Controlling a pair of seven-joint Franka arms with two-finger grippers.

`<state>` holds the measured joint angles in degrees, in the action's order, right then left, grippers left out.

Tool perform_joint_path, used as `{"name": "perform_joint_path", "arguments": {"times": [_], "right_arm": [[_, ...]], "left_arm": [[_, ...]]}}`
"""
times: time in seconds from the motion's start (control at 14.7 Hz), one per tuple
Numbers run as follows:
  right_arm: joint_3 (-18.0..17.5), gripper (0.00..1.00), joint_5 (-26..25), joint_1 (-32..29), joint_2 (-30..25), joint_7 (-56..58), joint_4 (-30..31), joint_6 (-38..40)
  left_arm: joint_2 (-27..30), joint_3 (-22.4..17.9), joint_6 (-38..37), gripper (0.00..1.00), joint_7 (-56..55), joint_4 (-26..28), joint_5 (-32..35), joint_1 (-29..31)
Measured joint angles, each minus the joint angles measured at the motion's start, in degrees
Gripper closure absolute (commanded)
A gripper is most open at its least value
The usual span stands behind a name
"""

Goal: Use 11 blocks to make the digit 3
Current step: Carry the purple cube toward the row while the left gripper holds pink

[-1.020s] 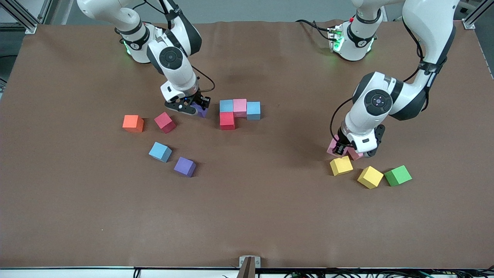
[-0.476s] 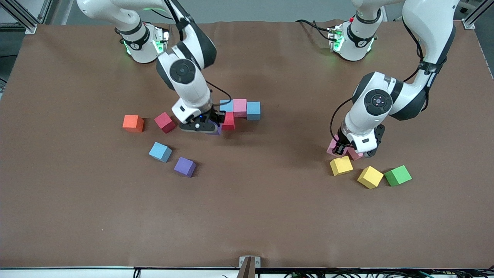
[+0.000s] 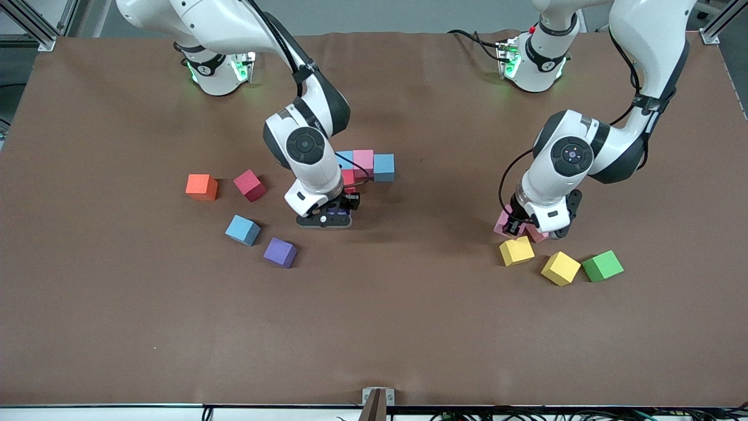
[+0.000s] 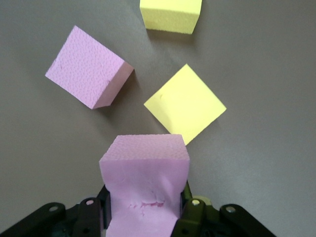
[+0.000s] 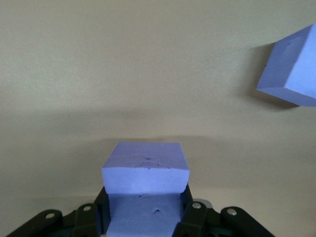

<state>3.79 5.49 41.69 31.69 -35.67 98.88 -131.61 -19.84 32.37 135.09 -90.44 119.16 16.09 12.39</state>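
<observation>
Blocks are spread over the brown table (image 3: 409, 327), and two of them are held in pincers. A purple block (image 5: 145, 173) is clamped between the jaws of the right gripper (image 3: 328, 215), seen just left of the frame's centre, below a started group of four blocks: a light blue block (image 3: 343, 159), a pink block (image 3: 363, 161) and a second light blue block (image 3: 384, 166) set in a row, with a red block (image 3: 349, 176) touching the row's lower edge and partly hidden by the arm. In the right wrist view the held purple block fills the gap between the fingers, and a second purple block (image 5: 291, 74) is seen at the upper right of that frame.

At the right of the front view, the left gripper (image 3: 524, 225) is closed on a pink block (image 4: 145, 185), low over the table, with another pink block (image 4: 89, 66) lying close beside it. Two yellow blocks (image 3: 516, 250) (image 3: 560, 268) lie just below that gripper, and a green cube (image 3: 602, 265) is beside them.

At centre left are found an orange cube (image 3: 201, 187), a dark red block (image 3: 250, 185) and a loose light blue block (image 3: 243, 230).
</observation>
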Motion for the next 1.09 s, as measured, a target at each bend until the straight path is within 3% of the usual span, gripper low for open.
{"name": "perform_joint_path", "arguments": {"times": [1.09], "right_arm": [[-0.47,0.99,0.0,2.03,3.09,1.27,0.86,0.54]], "left_arm": [[-1.55,0.0,-0.03,0.67,-0.06,-0.93,0.0,-0.55]]}}
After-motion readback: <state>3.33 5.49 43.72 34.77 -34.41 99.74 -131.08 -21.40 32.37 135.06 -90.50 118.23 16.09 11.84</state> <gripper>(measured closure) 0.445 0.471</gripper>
